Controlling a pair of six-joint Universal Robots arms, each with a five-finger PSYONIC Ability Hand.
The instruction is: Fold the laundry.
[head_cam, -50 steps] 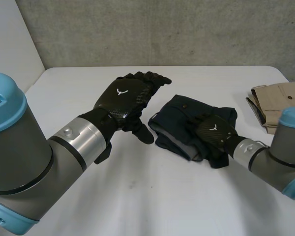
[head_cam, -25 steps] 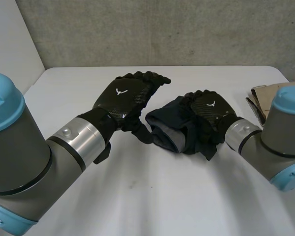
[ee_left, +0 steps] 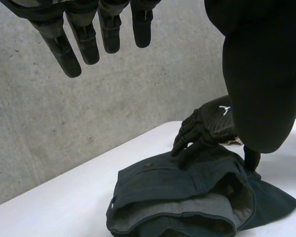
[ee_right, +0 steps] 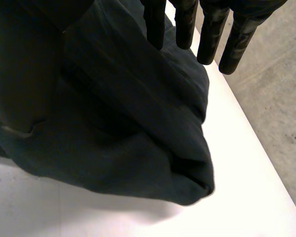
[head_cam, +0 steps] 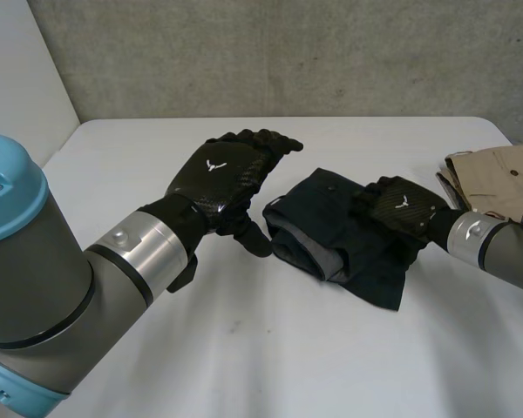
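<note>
**Right hand on the garment, left hand free beside it**

We noted the dark folded garment (head_cam: pixel 331 228) lying on the white table (head_cam: pixel 244 348), a little to the robot's right of centre. Its long axis ran across the table from one hand toward the other. Its rolled, layered end, showing grey lining, faced the left hand (head_cam: pixel 222 174).

The right hand (head_cam: pixel 399 212) lay on top of the garment at its right-hand end. Its fingers were extended and pressing the cloth flat, not curled round it. The left hand hovered above the table just beside the garment's left end, fingers relaxed and holding nothing, clear of the cloth.

The right hand was therefore the nearer, already touching. We judged that the left hand would have to come down and toward the right to meet the layered end.

A tan folded garment (head_cam: pixel 492 178) sat well apart, at the table's far right.
</note>
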